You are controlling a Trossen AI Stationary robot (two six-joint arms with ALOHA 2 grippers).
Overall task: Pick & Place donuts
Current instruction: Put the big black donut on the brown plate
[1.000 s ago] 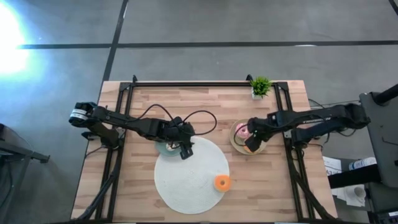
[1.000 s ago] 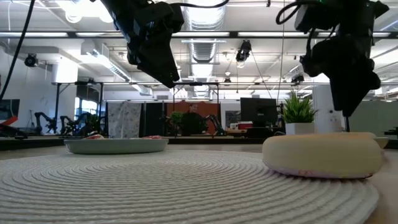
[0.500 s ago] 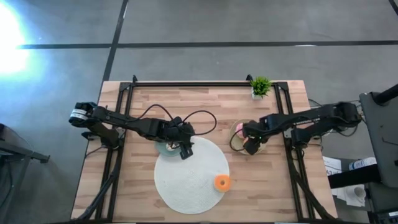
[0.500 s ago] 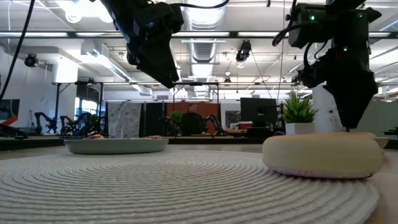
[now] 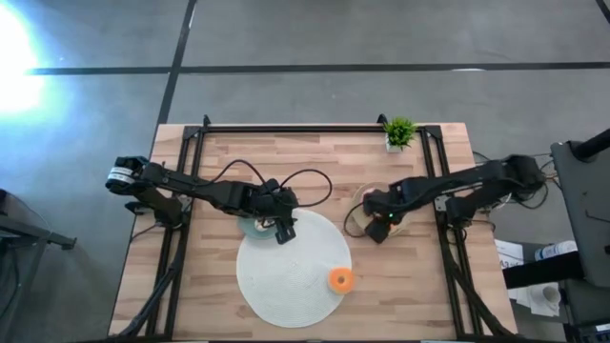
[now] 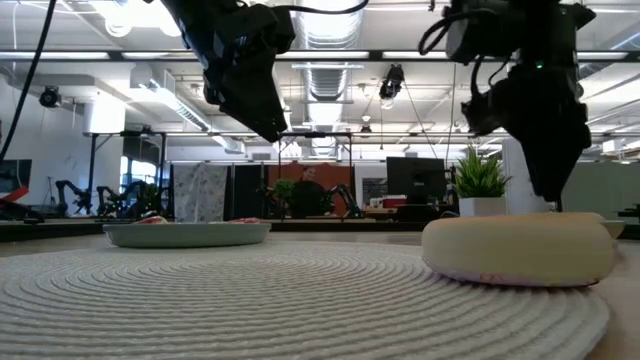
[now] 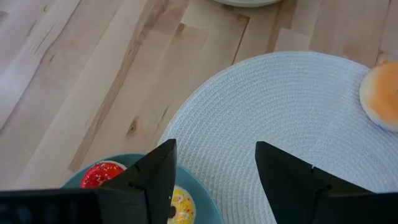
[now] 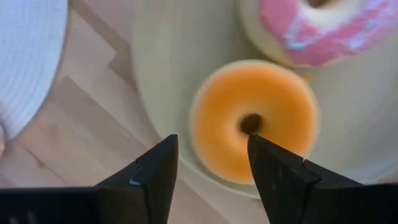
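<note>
Just ahead of the open right hand (image 8: 208, 171), orange donut (image 8: 254, 119)

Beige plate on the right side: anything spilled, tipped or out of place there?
Nothing stands out. The beige plate sits flat on the table, and the orange donut and pink-frosted donut lie inside its rim. The right gripper is open above the orange one.

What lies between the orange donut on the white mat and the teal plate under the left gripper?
Only bare woven white mat lies between the orange donut and the teal plate, as the high view shows.
</note>
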